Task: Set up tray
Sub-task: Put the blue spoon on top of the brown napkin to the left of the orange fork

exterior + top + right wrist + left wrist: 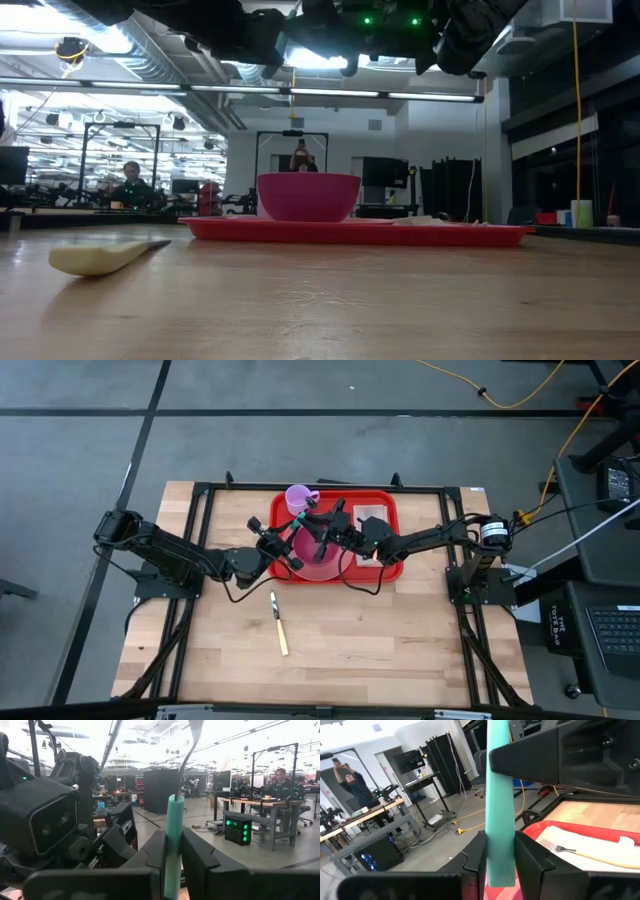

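The red tray (385,500) lies at the table's far middle. A pink bowl (318,565) stands on it, beside a pink cup (299,497) and a white napkin with a fork (557,847). Above the bowl a teal-handled utensil (174,820) with a thin metal stem (187,755) is held clear of everything. My left gripper (500,865) and my right gripper (174,865) meet there, both shut on its handle. In the high view the left gripper (290,555) comes from the left and the right gripper (335,532) from the right. My left gripper pinches the teal handle (499,840) between its two fingers, which lie across it. The handle's end sticks out just past the fingers. The utensil is lifted clear above the bowl. My right gripper pinches the teal handle (173,845) between its two fingers, across its length and roughly level from the table's right. The metal stem rises from the handle past the fingers.
A knife with a pale yellow handle (279,625) lies on the bare wood nearer the front, left of the middle. A black frame rail (205,540) runs around the work area. People and benches show in the room behind the table.
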